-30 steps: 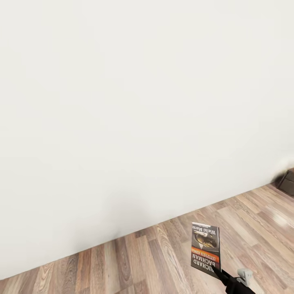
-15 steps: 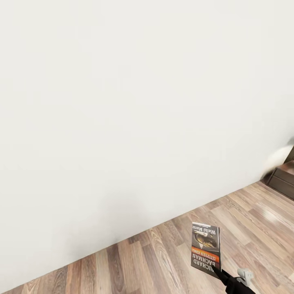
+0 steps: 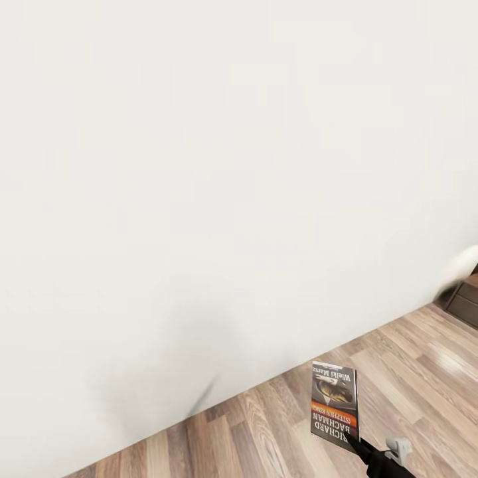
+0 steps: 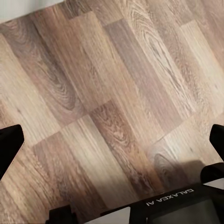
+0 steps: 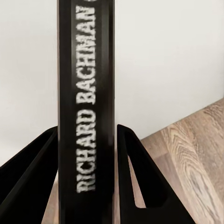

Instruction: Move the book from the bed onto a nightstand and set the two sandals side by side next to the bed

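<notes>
The nightstand (image 3: 466, 296) is cut off by the head view's right edge; only a dark corner shows, its near edge blurred into the wall. The right gripper (image 3: 364, 451) is cut off by the lower edge, one fingertip showing in front of the book (image 3: 334, 405). In the right wrist view the book's spine lettering is blurred and runs past the frame's upper edge.
</notes>
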Controlling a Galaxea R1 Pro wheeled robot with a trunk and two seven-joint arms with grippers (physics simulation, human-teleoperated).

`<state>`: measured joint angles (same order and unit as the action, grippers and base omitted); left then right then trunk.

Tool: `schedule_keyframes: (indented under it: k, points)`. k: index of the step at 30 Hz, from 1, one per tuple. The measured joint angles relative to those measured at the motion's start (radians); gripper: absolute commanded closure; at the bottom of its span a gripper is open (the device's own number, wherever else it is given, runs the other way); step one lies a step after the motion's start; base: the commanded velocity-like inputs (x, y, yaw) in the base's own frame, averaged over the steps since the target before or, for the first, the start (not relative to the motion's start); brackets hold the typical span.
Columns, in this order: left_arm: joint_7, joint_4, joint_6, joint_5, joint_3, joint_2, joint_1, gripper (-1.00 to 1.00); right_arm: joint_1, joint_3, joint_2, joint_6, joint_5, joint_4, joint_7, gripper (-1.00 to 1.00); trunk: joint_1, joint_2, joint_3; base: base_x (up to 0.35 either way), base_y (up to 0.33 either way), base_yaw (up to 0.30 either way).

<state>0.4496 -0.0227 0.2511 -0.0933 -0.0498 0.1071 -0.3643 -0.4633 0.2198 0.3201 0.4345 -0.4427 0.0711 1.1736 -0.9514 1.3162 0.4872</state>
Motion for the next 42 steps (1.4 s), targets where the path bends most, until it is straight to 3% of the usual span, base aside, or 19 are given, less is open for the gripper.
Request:
schedule_keyframes:
  k: [8,33,42]
  points:
    - [0.0,0.0,0.0,-0.001,0.0,0.0,0.0,-1.0,0.0,0.002,0.001,0.001,0.0,0.0,0.001,1.0,0.0,0.0,0.0,0.215,0.0,-0.039]
    - [0.0,0.0,0.0,0.0,0.0,0.0,0.0,-1.0,0.001,0.0,0.001,0.0,0.0,0.0,0.001,1.0,-0.001,0.0,0.0,0.004,0.0,-0.271]
    - [0.0,0.0,0.0,-0.001,0.0,0.0,0.0,-1.0,0.0,0.002,0.0,0.0,0.0,0.0,0.001,1.0,0.0,0.0,0.002,0.225,0.0,-0.055]
